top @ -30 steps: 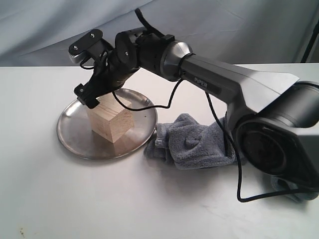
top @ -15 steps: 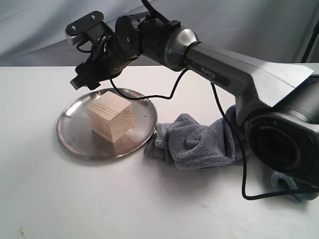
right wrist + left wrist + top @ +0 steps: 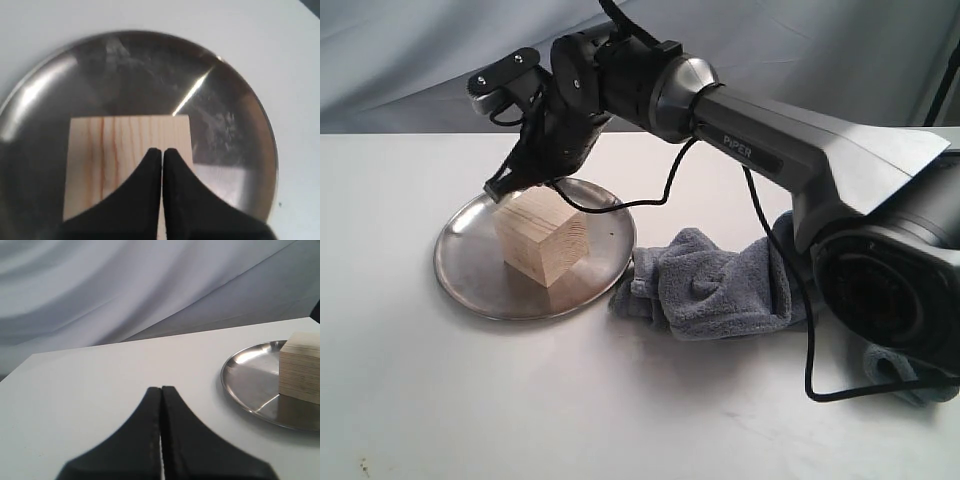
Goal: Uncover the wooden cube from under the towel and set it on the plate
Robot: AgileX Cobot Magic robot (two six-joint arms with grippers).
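Exterior view. The one legible marking is the word "PiPER" (image 3: 740, 147), printed in pale letters on the dark grey forearm link of the right arm (image 3: 820, 165). The word runs lengthwise along the link and slants down with it toward the right of the view. It begins just past the black joint collar (image 3: 678, 95) and sits higher in the picture than the towel (image 3: 720, 290). The letters are small and slightly soft, so the second may be a lower-case i or a capital.
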